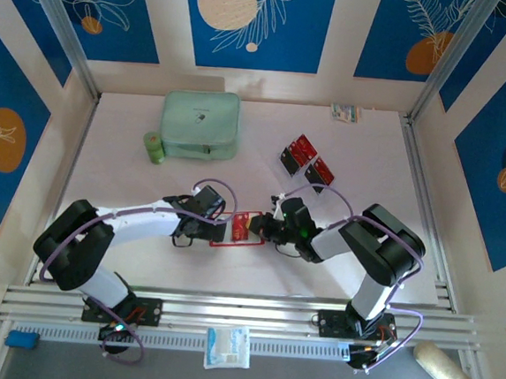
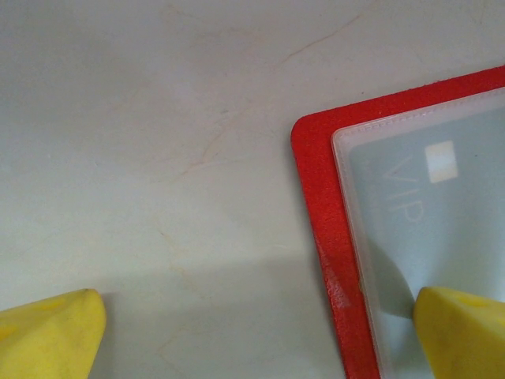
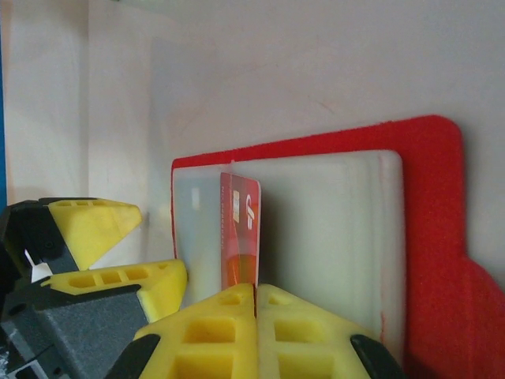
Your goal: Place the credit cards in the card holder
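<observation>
The red card holder (image 1: 239,227) lies open on the table between both grippers. My right gripper (image 3: 255,288) is shut on a red credit card (image 3: 241,225), which stands on edge over the holder's clear sleeves (image 3: 331,237). My left gripper (image 2: 260,339) is open wide across the holder's red border (image 2: 331,237). One of its fingertips (image 2: 465,332) rests on the clear sleeve and the other (image 2: 51,335) is over bare table. A grey card marked VIP (image 2: 418,197) lies inside that sleeve. More credit cards (image 1: 307,159) lie on the table behind the right arm.
A mint-green zip case (image 1: 200,125) sits at the back left with a small green cylinder (image 1: 155,148) beside it. A small packet (image 1: 346,112) lies by the back wall. The left gripper's fingers (image 3: 102,229) show just left of the holder in the right wrist view.
</observation>
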{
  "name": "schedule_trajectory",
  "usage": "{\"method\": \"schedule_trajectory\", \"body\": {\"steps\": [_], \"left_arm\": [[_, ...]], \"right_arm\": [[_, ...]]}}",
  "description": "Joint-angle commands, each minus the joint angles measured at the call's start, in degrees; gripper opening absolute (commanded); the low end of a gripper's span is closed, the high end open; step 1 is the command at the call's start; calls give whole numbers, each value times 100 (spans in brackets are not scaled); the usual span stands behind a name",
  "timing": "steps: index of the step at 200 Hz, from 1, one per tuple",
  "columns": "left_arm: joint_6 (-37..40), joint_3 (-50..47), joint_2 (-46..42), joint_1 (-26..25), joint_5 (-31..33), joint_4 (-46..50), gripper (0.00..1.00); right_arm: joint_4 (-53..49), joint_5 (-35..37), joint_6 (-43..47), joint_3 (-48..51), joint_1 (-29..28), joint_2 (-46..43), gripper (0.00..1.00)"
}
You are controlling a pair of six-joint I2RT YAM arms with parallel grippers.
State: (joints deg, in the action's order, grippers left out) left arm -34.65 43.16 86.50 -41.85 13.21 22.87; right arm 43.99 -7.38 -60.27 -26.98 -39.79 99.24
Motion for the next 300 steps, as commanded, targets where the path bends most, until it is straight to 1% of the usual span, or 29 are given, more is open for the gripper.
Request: {"method": "schedule_trajectory", "body": {"steps": [1, 57, 160, 202, 211, 226, 233, 243, 271, 300], "left_arm": [[-68, -123, 50, 17, 91, 116, 100], [-68, -132, 51, 22, 90, 99, 100], [-92, -158, 43, 22, 74, 49, 100], [-85, -136, 11, 17, 67, 50, 100], [-97, -128, -8, 19, 67, 51, 100], [-94, -82, -72, 24, 81, 102, 100], [-85, -49, -121, 27, 106, 137, 100], [-76, -20, -208, 34, 148, 186, 100], [-98, 0, -462, 141, 194, 277, 100], [-103, -77, -521, 279, 164, 261, 100]], "right_arm": [[19, 122, -29, 106, -46, 73, 0], [-55, 64, -7, 84, -47, 101, 0], [-581, -158, 20, -234, -72, 261, 0], [-1090, -262, 103, -539, -204, 407, 0], [-1294, -342, 186, -625, -213, 430, 8], [-1753, -414, 427, -777, -207, 362, 26], [-2050, -414, 576, -834, -177, 262, 31], [-2436, -390, 796, -893, -117, 69, 35], [-3545, -178, 1400, -1246, 18, -482, 37], [-4248, -115, 1876, -1762, 3, -536, 32]]}}
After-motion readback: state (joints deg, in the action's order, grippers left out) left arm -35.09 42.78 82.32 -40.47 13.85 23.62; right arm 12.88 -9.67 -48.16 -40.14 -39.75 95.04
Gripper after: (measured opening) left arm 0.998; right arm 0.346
